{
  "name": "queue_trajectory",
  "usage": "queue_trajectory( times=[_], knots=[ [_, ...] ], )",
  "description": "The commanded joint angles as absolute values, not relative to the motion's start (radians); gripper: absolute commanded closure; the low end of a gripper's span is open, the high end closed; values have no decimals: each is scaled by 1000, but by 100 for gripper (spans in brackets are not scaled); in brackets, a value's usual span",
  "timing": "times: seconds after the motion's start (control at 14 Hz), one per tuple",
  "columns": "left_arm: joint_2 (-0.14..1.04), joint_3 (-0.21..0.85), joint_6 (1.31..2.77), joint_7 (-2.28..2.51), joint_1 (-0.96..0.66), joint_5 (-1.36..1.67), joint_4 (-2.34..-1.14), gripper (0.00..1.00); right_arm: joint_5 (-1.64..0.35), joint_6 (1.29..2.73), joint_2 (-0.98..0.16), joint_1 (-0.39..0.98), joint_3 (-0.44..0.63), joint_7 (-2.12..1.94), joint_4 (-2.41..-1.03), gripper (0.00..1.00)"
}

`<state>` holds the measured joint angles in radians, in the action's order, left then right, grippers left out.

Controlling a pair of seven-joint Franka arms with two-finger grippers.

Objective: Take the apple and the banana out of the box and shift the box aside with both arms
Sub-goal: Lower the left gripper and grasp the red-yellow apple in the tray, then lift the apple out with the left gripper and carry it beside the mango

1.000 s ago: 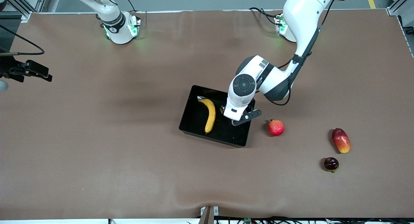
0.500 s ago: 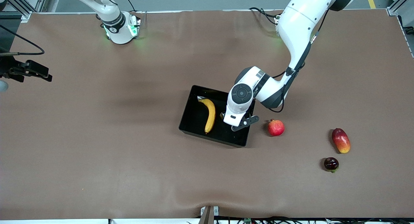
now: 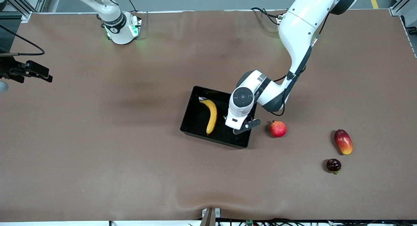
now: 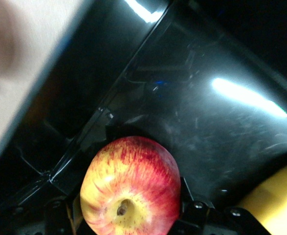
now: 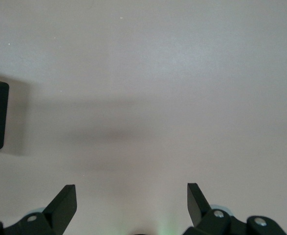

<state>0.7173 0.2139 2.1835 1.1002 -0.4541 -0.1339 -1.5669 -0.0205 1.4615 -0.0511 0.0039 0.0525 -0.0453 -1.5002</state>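
Two pincers: left (image 4: pixel 131 215) clamps apple (image 4: pixel 131 188) inside box (image 3: pixel 195 116); right (image 5: pixel 132 203) spread, waiting.

Yellow banana (image 3: pixel 211 116) lying in black box (image 3: pixel 195 118), red-yellow apple (image 4: pixel 131 186) inside too

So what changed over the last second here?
The left claw, shut on the small red-yellow apple, sank lower into the glossy black plastic bin beside the long yellow banana. Bin, banana and the right claw stayed put.
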Motion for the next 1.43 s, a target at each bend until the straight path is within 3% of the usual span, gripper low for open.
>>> queue_trajectory(
  times=[0.0,0.36,0.64,0.86,1.07,1.36],
  knots=[
    [586,213,2103,1111,-448,-155,-1569,100,-21,1451,-38,2,51,-28,-1502,0],
    [364,219,1968,973,-326,-137,-1566,100,-20,1445,-38,2,51,-28,-1502,0],
    [322,216,1821,691,-143,-138,-1583,100,-21,1445,-38,2,51,-28,-1500,0],
    [397,216,1847,569,-3,-155,-1595,100,-21,1447,-38,5,51,-28,-1499,0],
    [527,216,1997,554,80,-195,-1594,100,-21,1447,-38,9,49,-28,-1497,0],
    [656,215,2152,554,80,-210,-1565,100,-21,1447,-40,2,51,-28,-1499,0]
  ],
)
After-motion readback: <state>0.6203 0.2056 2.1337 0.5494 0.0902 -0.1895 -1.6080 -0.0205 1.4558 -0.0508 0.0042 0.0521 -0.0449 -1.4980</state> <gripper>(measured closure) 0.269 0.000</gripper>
